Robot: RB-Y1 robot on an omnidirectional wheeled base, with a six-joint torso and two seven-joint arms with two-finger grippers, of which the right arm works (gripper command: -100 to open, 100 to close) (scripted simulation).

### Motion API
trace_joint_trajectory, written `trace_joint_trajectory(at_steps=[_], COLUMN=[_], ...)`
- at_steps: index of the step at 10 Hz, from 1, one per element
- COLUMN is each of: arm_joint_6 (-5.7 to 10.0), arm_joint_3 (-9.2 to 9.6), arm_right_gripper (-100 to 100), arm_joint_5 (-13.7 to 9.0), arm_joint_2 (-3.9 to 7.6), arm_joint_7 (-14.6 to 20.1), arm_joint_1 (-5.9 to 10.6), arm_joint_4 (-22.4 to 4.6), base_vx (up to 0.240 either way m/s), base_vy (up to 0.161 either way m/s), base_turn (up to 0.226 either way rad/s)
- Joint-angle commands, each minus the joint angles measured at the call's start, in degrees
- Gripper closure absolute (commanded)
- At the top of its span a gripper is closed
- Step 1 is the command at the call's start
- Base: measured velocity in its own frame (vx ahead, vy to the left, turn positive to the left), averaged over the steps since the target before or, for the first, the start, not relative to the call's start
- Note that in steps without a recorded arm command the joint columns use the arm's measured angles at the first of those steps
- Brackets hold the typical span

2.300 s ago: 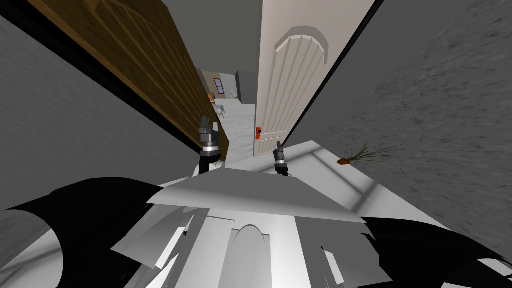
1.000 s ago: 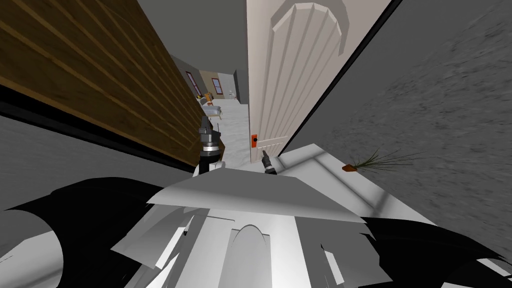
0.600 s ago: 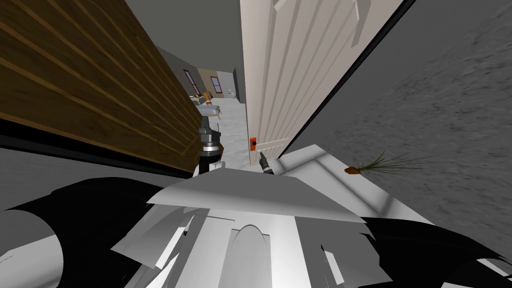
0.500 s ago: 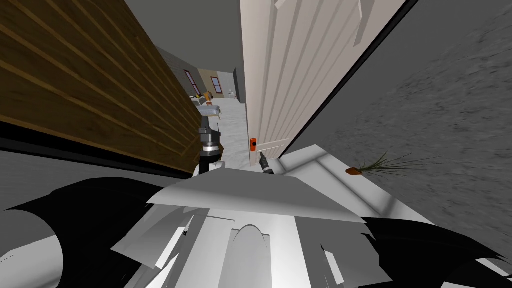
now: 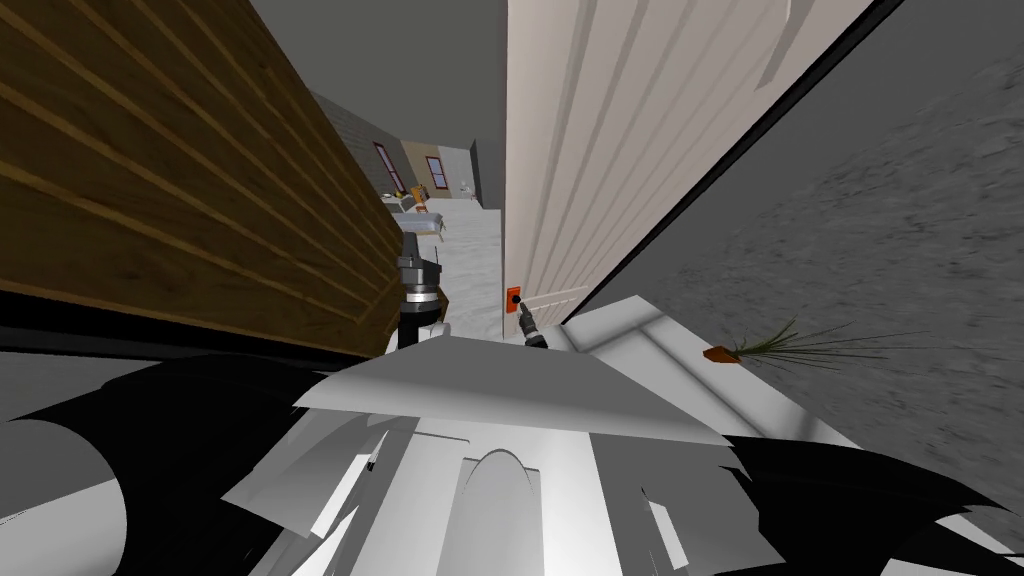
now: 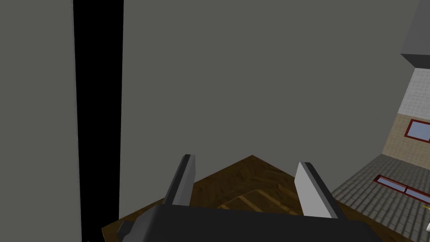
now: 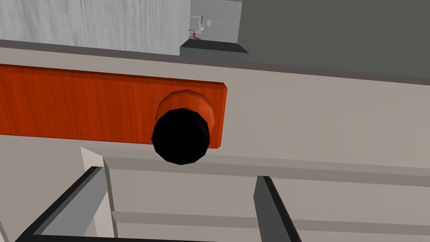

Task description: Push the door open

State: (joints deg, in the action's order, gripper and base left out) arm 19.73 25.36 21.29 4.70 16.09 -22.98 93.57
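Note:
A cream panelled door (image 5: pixel 610 150) stands ajar ahead and to the right, with a gap on its left side. Low on it sits an orange plate (image 5: pixel 514 296) with a black round knob (image 7: pixel 180 136). My right gripper (image 5: pixel 523 317) is just below the knob, close to the door face (image 7: pixel 319 122), fingers (image 7: pixel 75 201) open and empty. My left gripper (image 5: pixel 410 245) is raised beside the brown wooden door (image 5: pixel 180 160), open and empty, its fingers (image 6: pixel 308 189) over the brown wood (image 6: pixel 247 176).
Through the gap a pale floor (image 5: pixel 470 250) leads to a far room with furniture (image 5: pixel 415 205) and windows. A grey wall (image 5: pixel 880 230) runs on the right, with a small potted plant (image 5: pixel 790 345) on the floor at its foot.
I have moved closer to the door; it looms larger. The door has swung a little further away and the gap is wider. My right gripper stays by the knob plate.

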Motion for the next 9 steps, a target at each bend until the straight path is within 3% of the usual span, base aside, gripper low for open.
trace_joint_trajectory(at_steps=[1,3,4,5,9], arm_joint_6=[-0.43,-0.72,-0.56,-0.56,-0.56], arm_joint_3=[-0.3,-0.64,-0.56,-0.56,-0.56], arm_right_gripper=[-100,-100,-100,100,100], arm_joint_5=[-0.3,-0.5,-0.5,-0.5,-0.5], arm_joint_2=[-0.49,-1.18,-0.89,-0.89,-0.89], arm_joint_7=[-0.2,-0.4,-0.3,-0.3,-0.3], arm_joint_1=[0.9,1.83,1.53,1.53,1.53], arm_joint_4=[-0.7,-1.6,-1.3,-1.3,-1.3], base_vx=[0.196,0.216,0.091,-0.01,-0.021], base_vy=[0.097,0.096,0.022,0.0,-0.008], base_turn=[0.036,0.021,0.004,-0.007,-0.001])
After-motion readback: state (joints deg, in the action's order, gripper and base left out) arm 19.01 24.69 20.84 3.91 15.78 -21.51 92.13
